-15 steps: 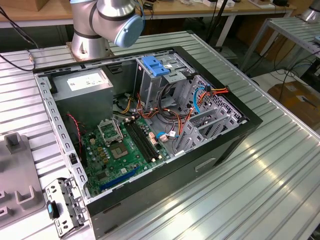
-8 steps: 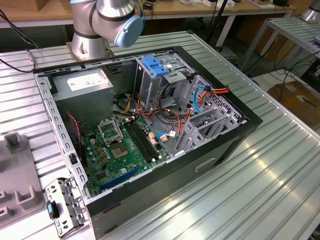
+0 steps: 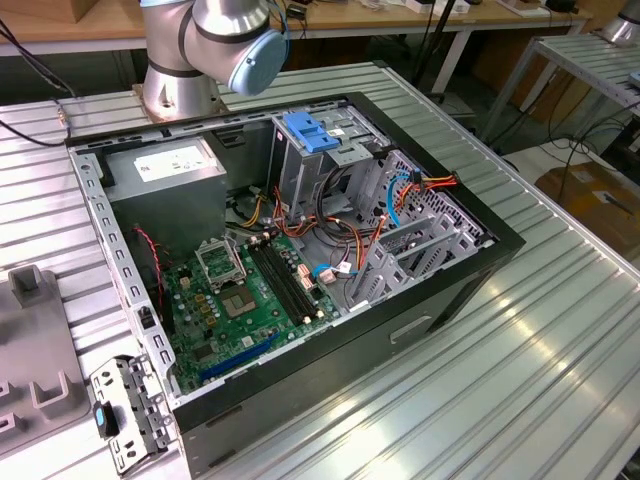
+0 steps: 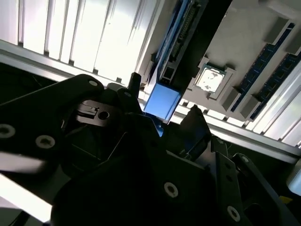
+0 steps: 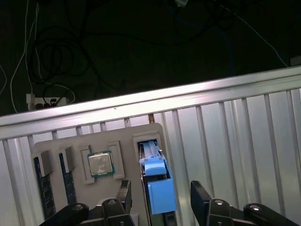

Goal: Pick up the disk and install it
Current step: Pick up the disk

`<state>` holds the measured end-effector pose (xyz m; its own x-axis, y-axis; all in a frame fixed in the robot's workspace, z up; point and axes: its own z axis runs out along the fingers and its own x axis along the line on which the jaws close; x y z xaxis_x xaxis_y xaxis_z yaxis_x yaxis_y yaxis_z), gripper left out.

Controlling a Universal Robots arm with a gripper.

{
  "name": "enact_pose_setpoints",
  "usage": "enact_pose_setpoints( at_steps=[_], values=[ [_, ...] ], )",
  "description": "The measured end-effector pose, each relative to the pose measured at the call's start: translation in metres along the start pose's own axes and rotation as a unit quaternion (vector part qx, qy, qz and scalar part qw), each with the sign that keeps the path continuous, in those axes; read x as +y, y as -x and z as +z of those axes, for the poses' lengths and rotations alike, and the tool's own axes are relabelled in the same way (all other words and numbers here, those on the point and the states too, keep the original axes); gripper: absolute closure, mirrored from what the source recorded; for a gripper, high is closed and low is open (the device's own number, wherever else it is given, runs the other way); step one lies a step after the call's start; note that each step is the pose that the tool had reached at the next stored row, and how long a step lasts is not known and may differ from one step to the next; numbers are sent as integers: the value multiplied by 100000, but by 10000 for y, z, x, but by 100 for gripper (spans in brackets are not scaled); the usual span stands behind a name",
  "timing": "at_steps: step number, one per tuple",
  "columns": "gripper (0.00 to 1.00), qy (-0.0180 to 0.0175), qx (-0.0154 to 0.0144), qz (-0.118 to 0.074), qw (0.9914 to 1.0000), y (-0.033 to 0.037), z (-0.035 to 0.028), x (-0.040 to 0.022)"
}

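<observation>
Gripper, jaws wide, astride the disk, apparently edge-up in a grey tray

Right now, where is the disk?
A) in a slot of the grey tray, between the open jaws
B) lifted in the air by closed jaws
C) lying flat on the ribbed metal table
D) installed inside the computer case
A: in the first wrist view the disk sits in a slot of the grey tray, beside the CPU, and the gripper has its jaws apart, one on each side of it.
</observation>
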<state>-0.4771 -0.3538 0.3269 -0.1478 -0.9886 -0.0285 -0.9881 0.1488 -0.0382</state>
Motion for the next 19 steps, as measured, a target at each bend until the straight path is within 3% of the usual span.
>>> enact_pose_setpoints(
  at_steps=[3, 5, 7, 10, 13, 17, 19],
  values=[
    [38, 522, 151, -866, 99995, 5, 17, 0],
    [38, 1809, 762, -990, 99976, 12, 27, 3],
    [38, 1845, 943, -1055, 99973, 28, 58, 7],
    [38, 1857, 949, -1347, 99969, 33, 124, 10],
    [38, 1808, 1007, -2508, 99947, 34, 149, 11],
    [38, 1489, 1053, -5714, 99820, 33, 168, 12],
    [38, 938, 1074, -6448, 99782, 35, 174, 13]
  ],
)
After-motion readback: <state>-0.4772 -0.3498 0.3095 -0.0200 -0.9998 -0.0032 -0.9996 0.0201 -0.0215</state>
